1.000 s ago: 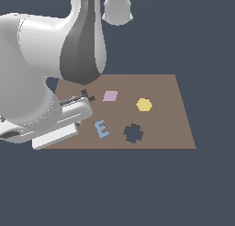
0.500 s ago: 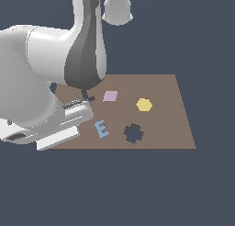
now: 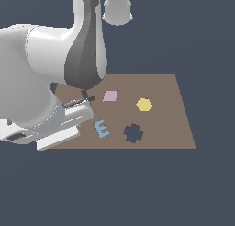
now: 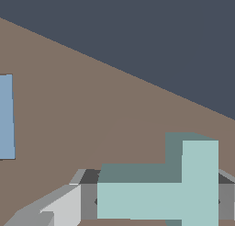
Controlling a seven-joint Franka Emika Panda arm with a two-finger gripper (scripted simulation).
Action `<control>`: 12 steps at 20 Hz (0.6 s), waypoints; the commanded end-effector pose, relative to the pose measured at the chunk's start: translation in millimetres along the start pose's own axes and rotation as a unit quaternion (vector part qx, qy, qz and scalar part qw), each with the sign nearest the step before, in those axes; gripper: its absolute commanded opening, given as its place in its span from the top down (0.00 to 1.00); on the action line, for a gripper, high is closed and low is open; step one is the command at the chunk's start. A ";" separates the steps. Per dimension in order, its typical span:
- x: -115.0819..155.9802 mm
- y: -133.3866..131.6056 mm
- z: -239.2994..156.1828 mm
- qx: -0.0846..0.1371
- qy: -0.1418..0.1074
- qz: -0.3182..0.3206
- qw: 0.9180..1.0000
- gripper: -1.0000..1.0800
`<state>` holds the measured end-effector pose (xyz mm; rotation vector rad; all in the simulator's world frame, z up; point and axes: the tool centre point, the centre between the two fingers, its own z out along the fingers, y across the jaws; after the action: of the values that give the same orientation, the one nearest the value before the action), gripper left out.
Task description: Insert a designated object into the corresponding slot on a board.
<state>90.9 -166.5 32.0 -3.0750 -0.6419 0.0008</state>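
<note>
The teal T-block (image 4: 176, 193) is clamped in the gripper (image 4: 156, 203), low over the board (image 3: 165, 124); the block should be squared to the slot (image 3: 88, 97) before lowering.

A blue E-shaped piece (image 3: 101, 128) lay beside a dark jagged recess (image 3: 133, 133). Farther off I saw a yellow hexagon (image 3: 144, 104) and a pink square (image 3: 110, 96).

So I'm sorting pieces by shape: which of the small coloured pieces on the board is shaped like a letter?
The blue E-shaped piece, lying beside the dark jagged recess. The pink piece is a plain four-sided tile and the yellow one a hexagon.
</note>
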 end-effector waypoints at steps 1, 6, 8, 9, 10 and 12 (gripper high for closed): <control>0.3 0.2 -3.3 0.000 0.000 0.000 1.000 1.00; 0.1 -1.4 -1.2 0.000 0.000 -0.007 1.000 1.00; 0.0 -3.1 -1.3 0.000 0.000 -0.015 1.000 1.00; 0.0 -4.2 -1.3 0.000 0.000 -0.021 1.000 1.00; -0.1 -5.5 -1.4 0.000 0.000 -0.027 1.000 1.00; -0.4 -8.6 -1.6 0.000 0.000 -0.042 0.999 1.00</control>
<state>88.0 -160.9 33.2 -3.0530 -0.7392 0.0013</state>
